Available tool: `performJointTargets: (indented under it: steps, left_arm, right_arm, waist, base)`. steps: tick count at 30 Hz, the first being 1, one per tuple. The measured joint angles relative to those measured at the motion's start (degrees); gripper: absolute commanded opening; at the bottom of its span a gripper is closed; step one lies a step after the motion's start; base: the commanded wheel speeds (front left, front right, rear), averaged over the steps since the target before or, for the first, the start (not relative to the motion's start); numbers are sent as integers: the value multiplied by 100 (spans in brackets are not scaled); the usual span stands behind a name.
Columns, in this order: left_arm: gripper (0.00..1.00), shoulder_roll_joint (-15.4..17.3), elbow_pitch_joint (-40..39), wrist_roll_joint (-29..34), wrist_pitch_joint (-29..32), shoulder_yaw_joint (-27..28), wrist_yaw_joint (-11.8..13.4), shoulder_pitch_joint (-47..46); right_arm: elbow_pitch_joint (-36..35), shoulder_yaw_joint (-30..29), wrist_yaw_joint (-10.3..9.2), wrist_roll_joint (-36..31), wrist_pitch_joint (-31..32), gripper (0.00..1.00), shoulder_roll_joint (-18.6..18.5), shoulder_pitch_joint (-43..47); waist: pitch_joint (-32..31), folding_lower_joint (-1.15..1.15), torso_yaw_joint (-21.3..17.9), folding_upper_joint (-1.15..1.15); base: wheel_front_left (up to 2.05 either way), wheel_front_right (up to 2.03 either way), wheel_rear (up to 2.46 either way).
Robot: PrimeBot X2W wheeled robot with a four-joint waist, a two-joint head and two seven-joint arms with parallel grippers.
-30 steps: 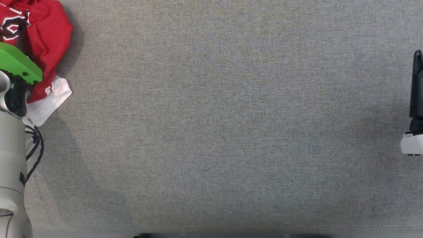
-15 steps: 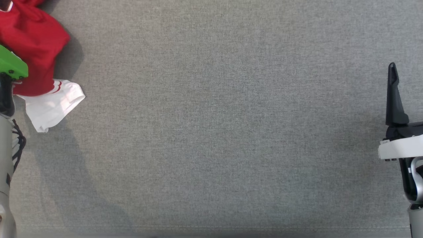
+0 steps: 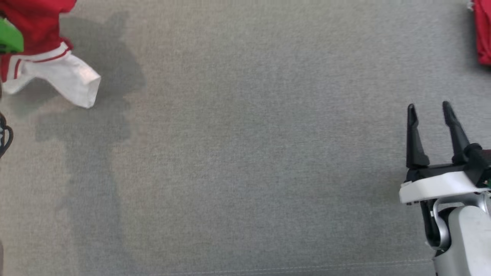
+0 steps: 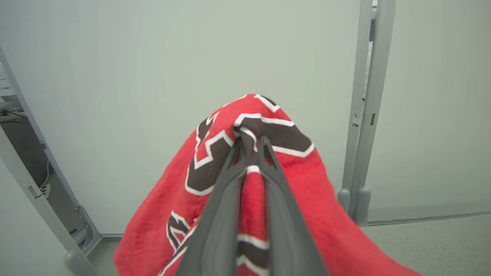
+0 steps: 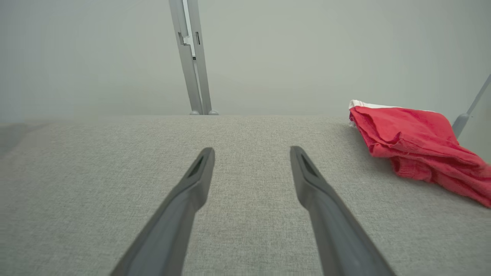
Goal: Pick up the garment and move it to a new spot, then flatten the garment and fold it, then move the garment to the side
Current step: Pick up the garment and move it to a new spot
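The garment point(image 3: 38, 23) is red with a white sleeve point(image 3: 69, 80) and hangs at the head view's top left, casting a shadow on the grey table point(image 3: 245, 153). In the left wrist view my left gripper point(image 4: 251, 143) is shut on a bunched fold of the garment point(image 4: 307, 184), which has dark letters edged in white and drapes over both fingers. A green part of the left wrist point(image 3: 7, 38) sits against the cloth. My right gripper point(image 3: 429, 109) stands open at the lower right, above bare table, and its fingers point(image 5: 191, 184) hold nothing.
A second red cloth point(image 3: 482, 30) with a white edge lies folded at the table's far right corner, also in the right wrist view point(image 5: 414, 149). Pale wall panels and a grey post point(image 5: 193, 57) stand behind the table. A seam runs along the front edge.
My left gripper has shut on the garment and raised it off the table, so the white sleeve now dangles. The head view has shifted, bringing more of the right gripper into it.
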Motion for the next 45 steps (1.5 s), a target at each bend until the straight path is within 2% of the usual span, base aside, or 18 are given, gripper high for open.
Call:
performJointTargets:
  steps: [10,18,28,35,36,37,38,45]
  left_arm:
    - [0,-365,-1202,224,479,-572,2,-185]
    - [0,-915,-1827,277,857,-1081,12,-41]
    - [0,-1697,-1725,69,815,-1597,60,944]
    - [0,-1997,-1139,-43,486,-1976,108,2130]
    - [29,-2031,-1044,-68,433,-2050,108,2267]
    - [75,-2063,-960,-68,396,-2128,107,2362]
    - [100,-2103,-873,-73,361,-2209,105,2464]
    - [100,-2207,-836,-326,38,-2379,129,2684]
  right_arm:
    - [463,162,0,88,-147,100,236,24]
    - [594,224,0,182,-178,100,322,29]
    - [536,265,0,249,-179,100,388,119]
    - [503,244,0,274,-179,100,404,158]
    - [509,245,0,274,-180,100,404,172]
    - [516,257,0,272,-180,100,404,185]
    - [532,272,0,272,-179,100,407,196]
    - [632,370,0,272,-179,100,412,265]
  waist:
    - [-498,0,-662,0]
    - [-815,0,-1278,0]
    - [-1016,0,-1856,0]
    - [-984,0,-1906,0]
    - [-987,0,-1888,0]
    - [-992,0,-1871,0]
    - [-1002,0,-1853,0]
    - [-1209,0,-1718,0]
  base:
    - [0,0,0]
    - [0,0,0]
    - [0,0,0]
    - [0,0,0]
    - [0,0,0]
    - [0,0,0]
    - [0,0,0]
    - [0,0,0]
